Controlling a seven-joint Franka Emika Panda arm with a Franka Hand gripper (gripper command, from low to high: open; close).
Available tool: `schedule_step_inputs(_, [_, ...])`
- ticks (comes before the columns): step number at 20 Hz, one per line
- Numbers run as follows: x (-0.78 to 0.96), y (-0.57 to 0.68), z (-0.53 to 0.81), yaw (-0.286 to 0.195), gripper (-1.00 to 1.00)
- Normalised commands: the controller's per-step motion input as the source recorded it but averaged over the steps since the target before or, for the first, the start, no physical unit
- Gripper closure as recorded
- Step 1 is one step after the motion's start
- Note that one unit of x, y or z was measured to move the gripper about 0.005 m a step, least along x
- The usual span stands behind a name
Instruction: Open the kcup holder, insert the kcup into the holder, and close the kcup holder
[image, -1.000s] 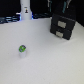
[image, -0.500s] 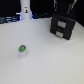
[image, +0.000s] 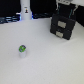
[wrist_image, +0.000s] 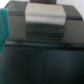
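The kcup holder is a black boxy unit with pale rectangular front handles, standing at the back on the exterior view's right; its drawers look shut. The kcup, a small white pod with a green top, sits alone on the white table toward the exterior view's left, far from the holder. My gripper hangs just over the holder's top edge, blurred, so its jaws cannot be read. The wrist view is filled by the holder's black front and one pale handle, very close. A teal shape cuts in at the frame's edge.
A white bottle-like object stands at the back on the exterior view's left, beside dark items along the back edge. The white table stretches between the kcup and the holder.
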Motion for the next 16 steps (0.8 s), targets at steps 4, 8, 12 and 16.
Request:
schedule_step_inputs(4, [-0.31,0.06,-0.4,-0.072,-1.0])
schedule_step_inputs(8, [-0.35,0.04,-0.39,-0.01,-1.0])
schedule_step_inputs(12, [-0.41,0.07,-0.43,-0.03,-1.0])
schedule_step_inputs(16, [-0.43,0.01,-0.44,-0.064,-1.0])
